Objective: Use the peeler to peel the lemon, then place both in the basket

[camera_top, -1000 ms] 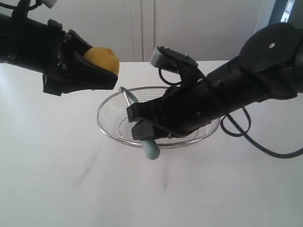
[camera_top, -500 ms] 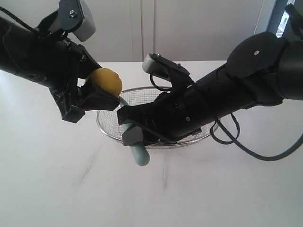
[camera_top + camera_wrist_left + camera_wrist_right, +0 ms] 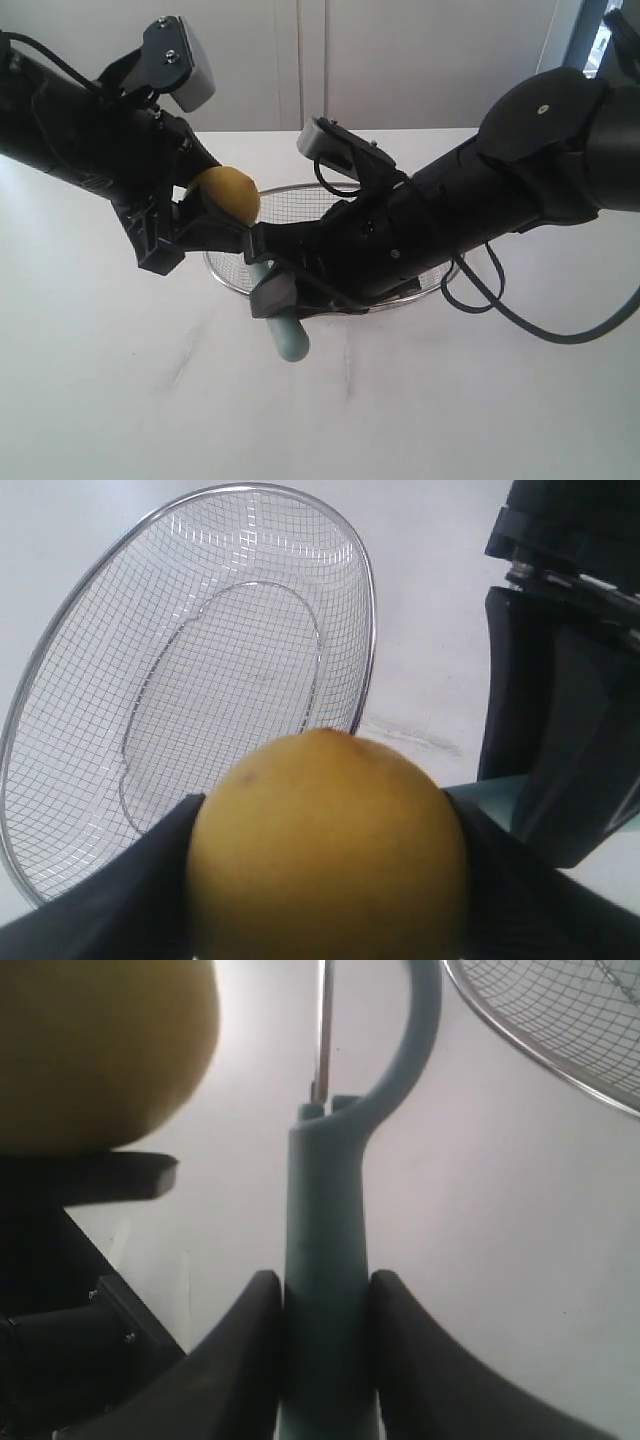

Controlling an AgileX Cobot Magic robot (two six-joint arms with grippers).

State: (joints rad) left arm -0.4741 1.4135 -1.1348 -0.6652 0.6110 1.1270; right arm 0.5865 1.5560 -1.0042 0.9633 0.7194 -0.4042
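L grip [image 3: 222, 212]: jaws pinching lemon [image 3: 325, 850], off the table.
R grip [image 3: 325, 1285]: jaws clamped on peeler [image 3: 322, 1190] handle.
Basket [image 3: 372, 630]: near both.

Yellow lemon [image 3: 228, 195] gripped aloft; teal peeler [image 3: 289, 337] gripped, blade near lemon; silver mesh basket [image 3: 290, 205] nearby.

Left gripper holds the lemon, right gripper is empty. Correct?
Not quite. The right gripper isn't empty: it is shut on the peeler by its handle, as the right wrist view shows. The left gripper does hold the lemon.
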